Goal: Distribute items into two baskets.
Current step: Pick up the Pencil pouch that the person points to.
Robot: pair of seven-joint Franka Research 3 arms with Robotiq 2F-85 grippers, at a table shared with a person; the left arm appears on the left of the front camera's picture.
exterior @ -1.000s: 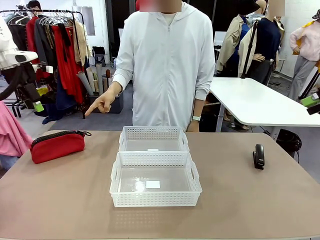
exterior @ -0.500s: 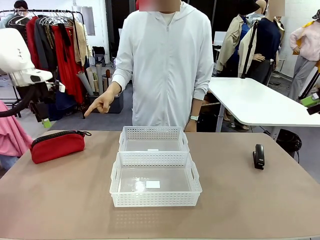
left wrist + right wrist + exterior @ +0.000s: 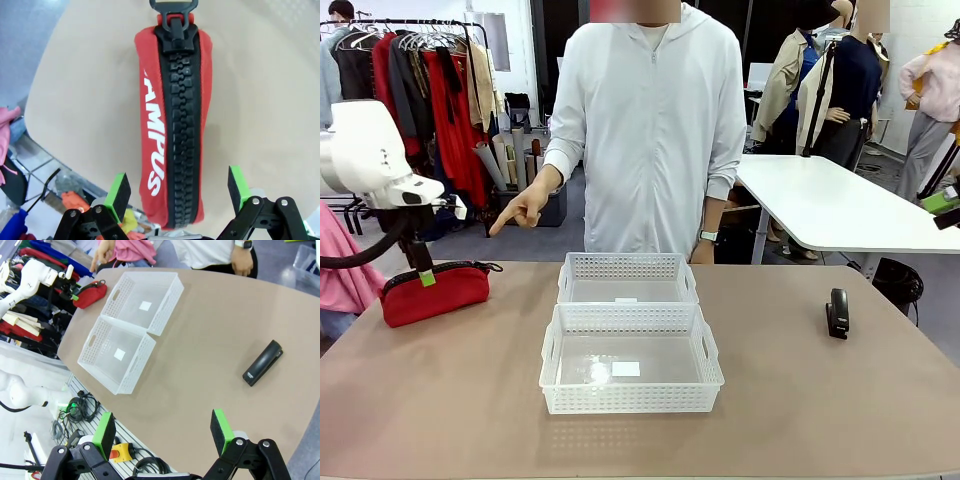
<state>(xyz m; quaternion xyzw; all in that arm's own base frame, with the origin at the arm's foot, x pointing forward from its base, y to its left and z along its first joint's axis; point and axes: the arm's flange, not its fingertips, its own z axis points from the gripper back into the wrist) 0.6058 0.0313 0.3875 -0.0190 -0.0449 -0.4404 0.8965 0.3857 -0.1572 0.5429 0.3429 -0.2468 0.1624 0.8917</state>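
Moved since earlier: left arm has swung down from the upper left, and the left gripper (image 3: 424, 276) now sits right over the red pouch (image 3: 435, 293); pouch, baskets, stapler and the person's pointing hand (image 3: 525, 210) lie as before.
Front view, pouch: lies flat on the table (image 3: 800, 410) at its left side, well apart from both baskets, zipper along the top.
Front view, left gripper: one black finger with a green pad hangs at the pouch's top edge; I cannot tell from this side whether it touches.
Front view, baskets: near basket (image 3: 630, 400) and far basket (image 3: 628, 265) stand end to end at mid-table, touching, and hold only their white labels.
Front view, stapler: black stapler (image 3: 837, 313) lies on the table's right side, well apart from the baskets.
Left wrist view, left gripper: left gripper (image 3: 178, 191) has its jaws spread wide, one green pad on each side of the pouch's near end, nothing clamped.
Left wrist view, pouch: red pouch (image 3: 175, 115) runs lengthwise away from the fingers, black zipper up, ring pull at the far end, white lettering along one side.
Right wrist view, right gripper: right gripper (image 3: 163, 431) hangs high above the table, jaws wide apart and holding nothing.
Right wrist view, stapler: black stapler (image 3: 263, 363) lies on bare tabletop, beyond the fingers and to the right.
Right wrist view, baskets: far basket (image 3: 167, 300) and near basket (image 3: 137, 365) sit side by side; the red pouch (image 3: 90, 295) lies beyond them beside the left arm.
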